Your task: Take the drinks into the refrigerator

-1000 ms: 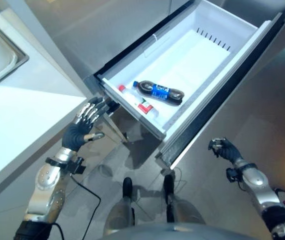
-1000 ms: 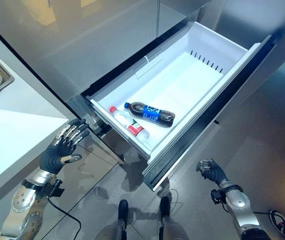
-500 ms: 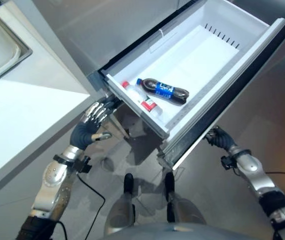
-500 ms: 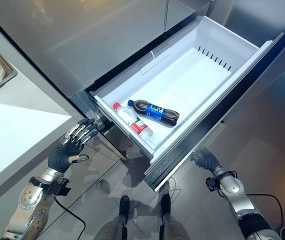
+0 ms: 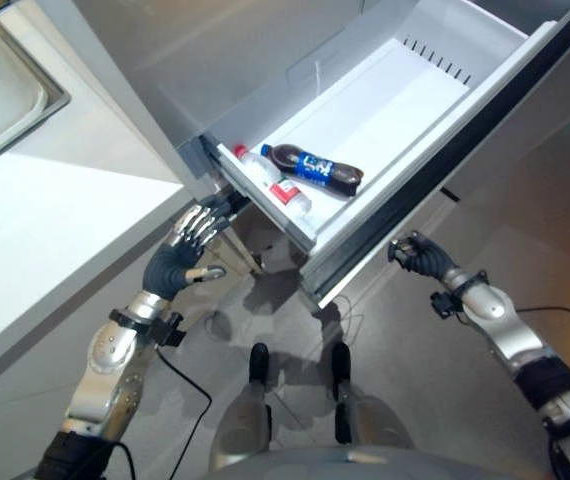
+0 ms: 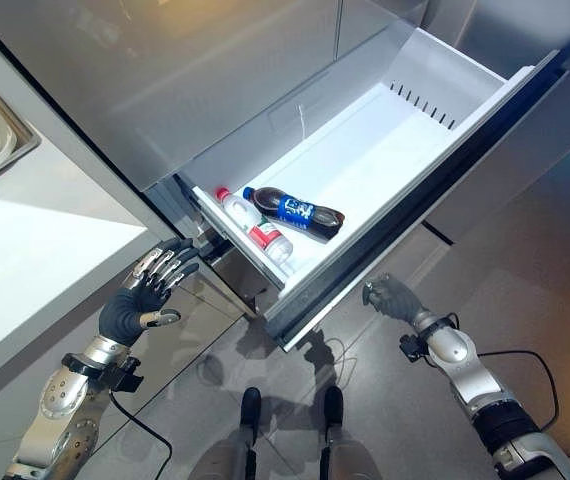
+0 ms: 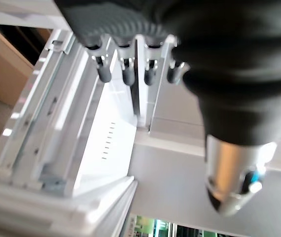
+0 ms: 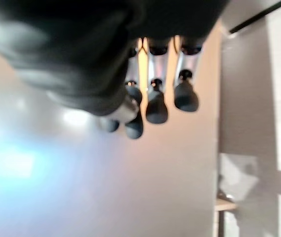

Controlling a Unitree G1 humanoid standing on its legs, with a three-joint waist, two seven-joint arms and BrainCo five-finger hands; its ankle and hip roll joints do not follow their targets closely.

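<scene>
The white refrigerator drawer (image 5: pixel 417 120) stands pulled out. Inside, near its front left corner, lie a dark cola bottle (image 5: pixel 310 168) with a blue label and a clear bottle (image 5: pixel 270 182) with a red label, side by side. My left hand (image 5: pixel 180 257) is open, its straight fingers (image 7: pixel 126 69) reaching toward the rear of the drawer's left side, by the rail. My right hand (image 5: pixel 417 256) is against the drawer's grey front panel (image 6: pixel 435 195) below its rim, with fingers (image 8: pixel 155 106) curled and nothing held.
A white countertop (image 5: pixel 35 230) with a steel sink (image 5: pixel 5 95) lies to my left. The refrigerator's grey upper doors (image 6: pixel 215 70) rise behind the drawer. Grey floor (image 6: pixel 555 260) spreads to the right of the drawer.
My right hand has risen from low beside the drawer to its front panel. The drawer has slid a little way in under the upper doors. The left hand has barely moved.
</scene>
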